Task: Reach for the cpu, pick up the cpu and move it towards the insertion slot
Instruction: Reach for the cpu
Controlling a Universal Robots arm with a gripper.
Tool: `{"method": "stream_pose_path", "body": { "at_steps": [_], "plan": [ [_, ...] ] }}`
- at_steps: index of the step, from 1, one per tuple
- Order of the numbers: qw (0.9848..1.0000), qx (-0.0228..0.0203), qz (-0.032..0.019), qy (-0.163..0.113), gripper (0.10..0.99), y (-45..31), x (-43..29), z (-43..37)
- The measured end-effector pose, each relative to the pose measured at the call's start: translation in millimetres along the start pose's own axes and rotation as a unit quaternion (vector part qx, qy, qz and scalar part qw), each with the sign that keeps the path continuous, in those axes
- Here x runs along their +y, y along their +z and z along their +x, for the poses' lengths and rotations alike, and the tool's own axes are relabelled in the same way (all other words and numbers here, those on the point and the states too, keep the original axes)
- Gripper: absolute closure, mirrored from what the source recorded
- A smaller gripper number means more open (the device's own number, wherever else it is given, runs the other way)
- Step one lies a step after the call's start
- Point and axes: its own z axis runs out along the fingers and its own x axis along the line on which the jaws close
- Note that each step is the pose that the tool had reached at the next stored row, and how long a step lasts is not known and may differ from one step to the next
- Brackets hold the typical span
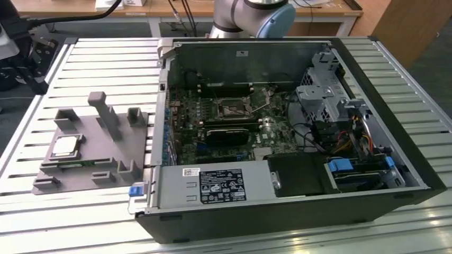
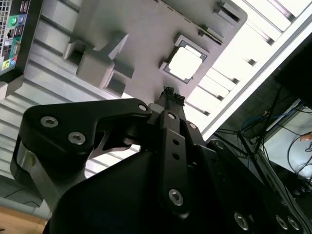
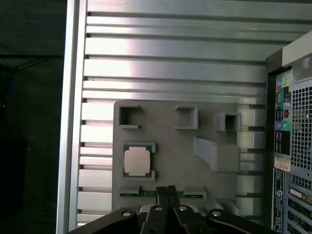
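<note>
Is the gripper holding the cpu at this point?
No, in the first wrist view the cpu lies in the grey fixture, apart from the shut gripper.

We've got a shiny silver chip [image 3: 136, 161] with a dark green rim, a plain grey tray [image 1: 95, 135], a silver ribbed table [image 1: 106, 58], a black case [image 1: 282, 217], a green board [image 1: 189, 138] and a black gripper [image 3: 168, 188].

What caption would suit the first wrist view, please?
Closed gripper hovers near the cpu seated in its grey fixture on the slatted table.
</note>
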Motion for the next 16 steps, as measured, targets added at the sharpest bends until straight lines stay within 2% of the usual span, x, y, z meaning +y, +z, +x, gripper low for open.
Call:
{"method": "stream_pose_path", "body": {
  "at_steps": [3, 7, 12, 14, 15, 16],
  "plan": [
    [1.0000, -0.0002, -0.0001, 0.000, 0.980, 0.3, 0.1, 3.6],
    [1.0000, -0.0002, 0.0000, 0.000, 0.980, 1.0, -0.7, 14.6],
    [1.0000, -0.0002, 0.0002, 0.000, 0.973, 2.3, -3.3, 19.2],
    [1.0000, -0.0002, 0.0002, 0.000, 0.855, 4.0, -4.8, 21.4],
    [1.0000, -0.0004, 0.0002, 0.000, 0.855, 5.6, -5.0, 21.6],
    [1.0000, -0.0002, 0.0002, -0.001, 0.792, 7.3, -5.2, 21.9]
  ]
}}
